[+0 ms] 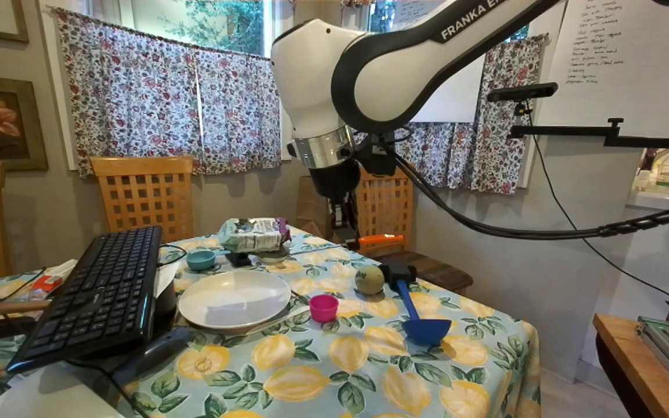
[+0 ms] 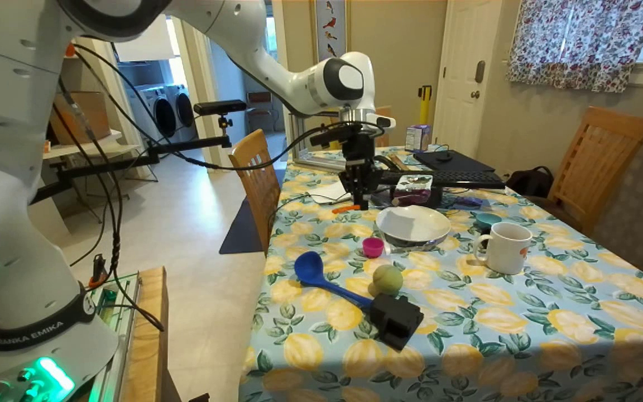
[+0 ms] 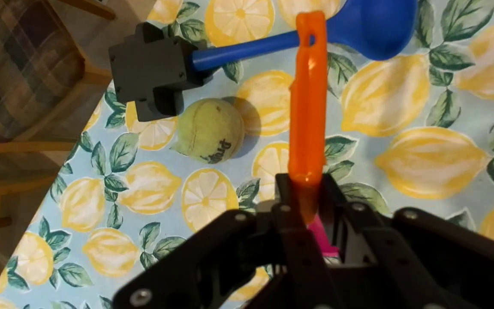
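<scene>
1. On my lemon-print cloth I see a tennis ball (dark lettering on its side) just beside a black block.
2. My blue ladle lies there too — its handle runs into that block.
3. A pink cup stands near the white plate; a small teal cup sits on the plate's other side.
4. A white mug stands near the teal cup.
5. My black keyboard rests tilted — a wooden chair and floral curtains behind it.
</scene>
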Controlling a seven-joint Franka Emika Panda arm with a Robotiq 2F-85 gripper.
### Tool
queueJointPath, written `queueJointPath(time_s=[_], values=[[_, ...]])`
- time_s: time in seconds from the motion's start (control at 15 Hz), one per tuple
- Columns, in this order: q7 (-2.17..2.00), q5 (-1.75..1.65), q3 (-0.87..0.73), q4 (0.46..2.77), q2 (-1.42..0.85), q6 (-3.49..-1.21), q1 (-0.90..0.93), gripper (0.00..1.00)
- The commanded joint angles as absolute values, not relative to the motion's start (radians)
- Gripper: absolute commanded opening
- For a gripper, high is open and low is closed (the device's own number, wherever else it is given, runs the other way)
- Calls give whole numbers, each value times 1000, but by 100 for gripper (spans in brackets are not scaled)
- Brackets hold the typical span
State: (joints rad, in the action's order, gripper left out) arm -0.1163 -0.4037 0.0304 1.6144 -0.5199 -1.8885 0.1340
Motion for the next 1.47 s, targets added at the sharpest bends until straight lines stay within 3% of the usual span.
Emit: queueJointPath(time_s=[0.0, 0.67, 1.4], values=[[-89, -387, 17, 1434, -646, -1812, 152, 5], [-69, -368, 14, 1135, -877, -1697, 186, 5], [-20, -328, 15, 971, -1012, -1638, 206, 5]])
